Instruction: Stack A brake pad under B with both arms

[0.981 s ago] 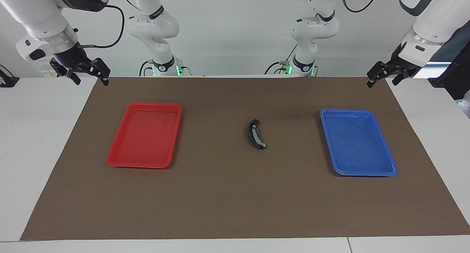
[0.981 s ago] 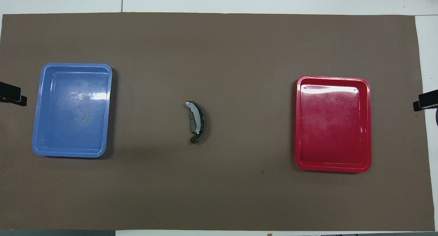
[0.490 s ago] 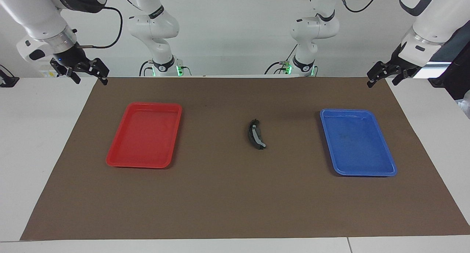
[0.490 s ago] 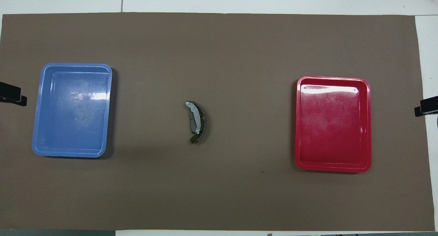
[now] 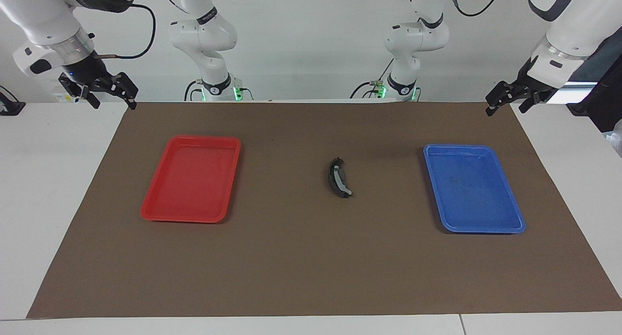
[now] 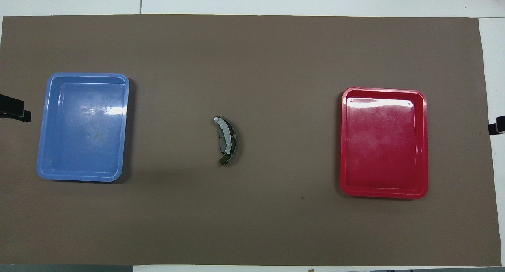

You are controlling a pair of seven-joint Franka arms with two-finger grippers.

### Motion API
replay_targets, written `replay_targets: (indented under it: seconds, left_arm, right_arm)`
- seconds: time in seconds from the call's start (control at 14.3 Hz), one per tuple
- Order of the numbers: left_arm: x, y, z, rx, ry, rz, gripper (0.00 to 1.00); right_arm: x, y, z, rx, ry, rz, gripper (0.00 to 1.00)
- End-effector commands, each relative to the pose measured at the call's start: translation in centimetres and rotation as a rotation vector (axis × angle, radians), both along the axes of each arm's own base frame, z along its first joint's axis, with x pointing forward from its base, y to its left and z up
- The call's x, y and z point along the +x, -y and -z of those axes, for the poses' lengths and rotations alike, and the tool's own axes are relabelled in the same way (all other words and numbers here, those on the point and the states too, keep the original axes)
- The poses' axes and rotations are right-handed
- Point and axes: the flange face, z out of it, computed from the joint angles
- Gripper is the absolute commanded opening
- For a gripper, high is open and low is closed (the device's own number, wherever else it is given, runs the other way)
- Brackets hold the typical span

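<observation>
We are seeing B lying on the brown mat between the red tray and the blue tray, with A brake pad stacked beneath it. Our left gripper and right gripper are hanging open and empty by the middle of the mat's two short edges.

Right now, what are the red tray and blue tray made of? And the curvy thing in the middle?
Red tray and blue tray: likely glossy plastic, since light glints off them. The curved brake pad: probably dull dark metal with a pale grey strip.
</observation>
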Motion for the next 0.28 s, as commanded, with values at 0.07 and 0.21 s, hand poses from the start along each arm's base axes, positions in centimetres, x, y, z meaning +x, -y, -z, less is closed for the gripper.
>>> replay_targets:
  seconds: [0.07,0.21]
  left_arm:
    - [-0.70,-0.27,-0.10,-0.003,0.012,-0.001,1.00]
    - [-0.70,-0.27,-0.10,-0.003,0.012,-0.001,1.00]
  right_arm:
    - [-0.14,0.17,-0.20,-0.008,0.012,-0.022,1.00]
    - [-0.11,0.01,-0.20,-0.009,0.012,-0.024,1.00]
